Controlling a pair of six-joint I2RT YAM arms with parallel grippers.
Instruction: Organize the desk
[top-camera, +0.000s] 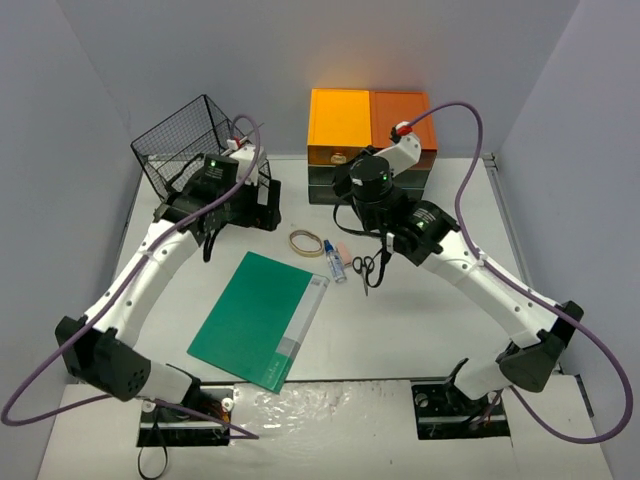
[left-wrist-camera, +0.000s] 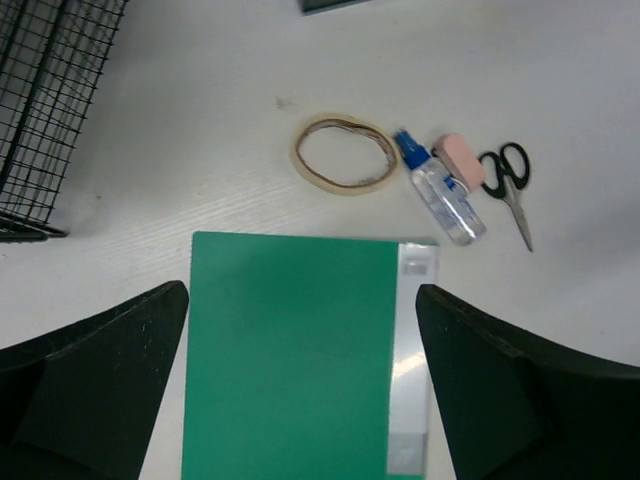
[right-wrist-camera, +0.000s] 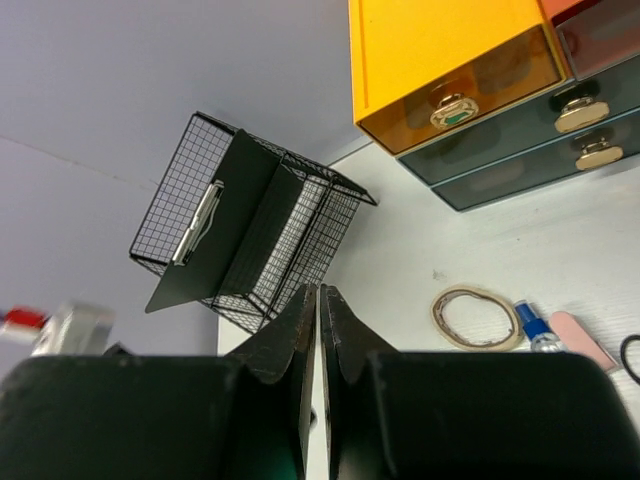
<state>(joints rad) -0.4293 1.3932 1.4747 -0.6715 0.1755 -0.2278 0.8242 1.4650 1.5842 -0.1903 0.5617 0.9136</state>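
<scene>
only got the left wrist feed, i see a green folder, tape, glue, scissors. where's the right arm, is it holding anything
observer: The right arm is raised in front of the drawers, on the far side of the scissors. Its jaws are shut on nothing.
operator: whats in the wire basket, i only see a corner
observer: A black clipboard stands tilted inside the basket.
operator: what do the drawers look like
observer: They are a small chest at the back of the desk, with a yellow drawer and an orange one on top and dark ones below.
</scene>
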